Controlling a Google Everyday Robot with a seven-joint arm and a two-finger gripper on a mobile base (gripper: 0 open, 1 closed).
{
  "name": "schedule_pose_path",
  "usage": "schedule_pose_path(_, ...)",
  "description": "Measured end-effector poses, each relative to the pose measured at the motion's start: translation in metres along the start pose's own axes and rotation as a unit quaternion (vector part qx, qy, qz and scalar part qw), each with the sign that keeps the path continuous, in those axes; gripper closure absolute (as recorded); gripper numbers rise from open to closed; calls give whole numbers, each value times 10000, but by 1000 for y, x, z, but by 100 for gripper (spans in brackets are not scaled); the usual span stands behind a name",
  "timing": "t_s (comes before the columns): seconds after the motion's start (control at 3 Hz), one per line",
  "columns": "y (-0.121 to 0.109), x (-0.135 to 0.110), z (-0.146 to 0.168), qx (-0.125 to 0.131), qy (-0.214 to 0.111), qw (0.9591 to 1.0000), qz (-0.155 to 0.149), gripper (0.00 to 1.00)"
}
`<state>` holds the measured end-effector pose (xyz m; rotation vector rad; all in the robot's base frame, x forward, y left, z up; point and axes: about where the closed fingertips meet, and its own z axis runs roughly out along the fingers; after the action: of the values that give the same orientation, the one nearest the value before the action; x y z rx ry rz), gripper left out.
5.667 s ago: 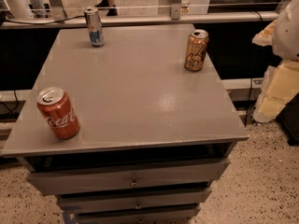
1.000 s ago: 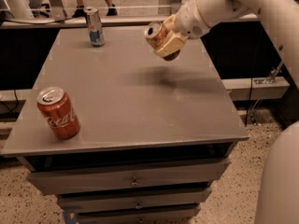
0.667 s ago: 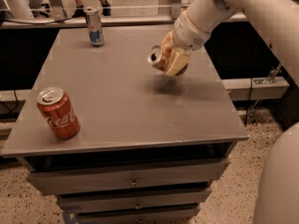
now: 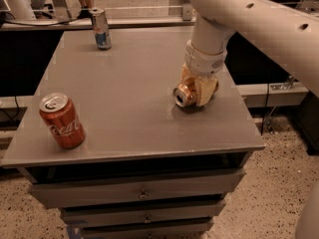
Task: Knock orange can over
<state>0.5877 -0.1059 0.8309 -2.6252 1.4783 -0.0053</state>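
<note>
The orange can (image 4: 185,94) lies on its side at the right of the grey table (image 4: 129,103), its silver top facing the front left. My gripper (image 4: 197,91) hangs from the white arm (image 4: 234,19) that comes in from the upper right. It is shut on the orange can and presses it down against the tabletop. The fingers cover most of the can's body, so only its top end and a strip of copper side show.
A red Coca-Cola can (image 4: 62,120) stands upright near the table's front left corner. A slim silver-and-blue can (image 4: 101,29) stands upright at the back left. The table's right edge is close to the gripper. Drawers sit below the tabletop.
The gripper has come down and forward with the orange can, from tilted in the air to lying sideways on the table. The other two cans have not moved.
</note>
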Motion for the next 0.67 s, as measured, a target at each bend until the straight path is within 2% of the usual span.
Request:
schedule_pose_path(0.33, 12, 0, 4, -291, 224, 9988, -328, 84)
schedule_pose_path(0.67, 12, 0, 3, -292, 224, 9988, -329, 60)
